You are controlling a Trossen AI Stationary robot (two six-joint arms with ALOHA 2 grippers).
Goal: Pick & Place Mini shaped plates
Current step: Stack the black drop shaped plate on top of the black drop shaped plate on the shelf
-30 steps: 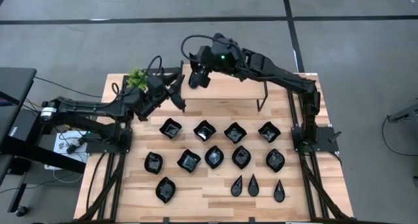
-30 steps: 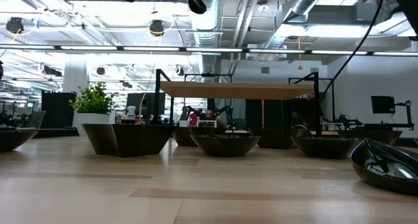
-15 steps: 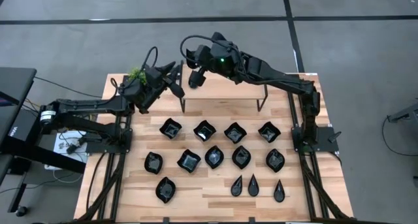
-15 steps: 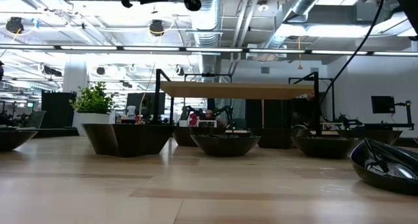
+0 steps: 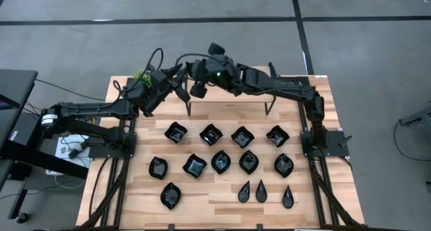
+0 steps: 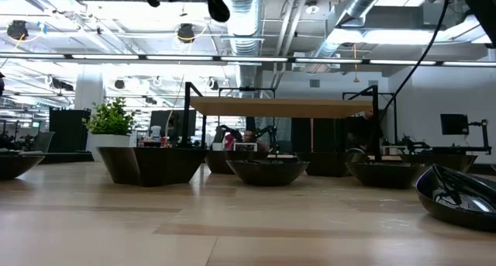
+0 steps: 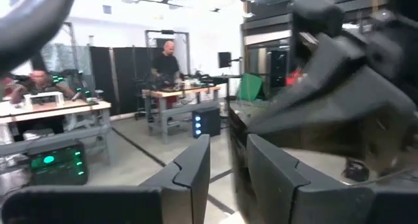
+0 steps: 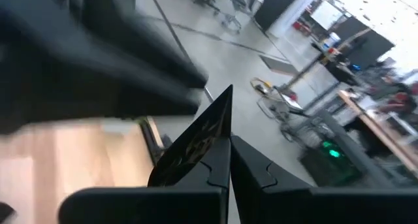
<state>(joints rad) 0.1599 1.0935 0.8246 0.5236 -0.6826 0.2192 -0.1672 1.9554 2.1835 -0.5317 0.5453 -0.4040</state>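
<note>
Several glossy black mini shaped plates [image 5: 221, 161] rest on their bases in rows on the wooden table: wavy squares, ovals and three narrow teardrops [image 5: 261, 191]. The low view shows them as dark bowls [image 6: 267, 171]. High over the table's far left part, my left gripper [image 5: 180, 87] stands open, nothing between its fingers [image 7: 225, 168]. My right gripper [image 5: 197, 91], shut on a glossy black plate, is close beside it, reaching over from the right. Both are far above the plates.
A small wooden shelf on black legs [image 5: 232, 100] stands at the far middle, under my right arm; the low view shows it as well [image 6: 279, 107]. A green potted plant [image 5: 140, 76] sits at the far left corner. People work at benches [image 7: 166, 61] in the room beyond.
My left gripper swung toward the table's far edge, then held still. My right gripper has moved toward the table's left and slightly down, rolling at the wrist, and now hangs close to the left gripper. Neither has opened or shut. The plates on the table have not moved.
</note>
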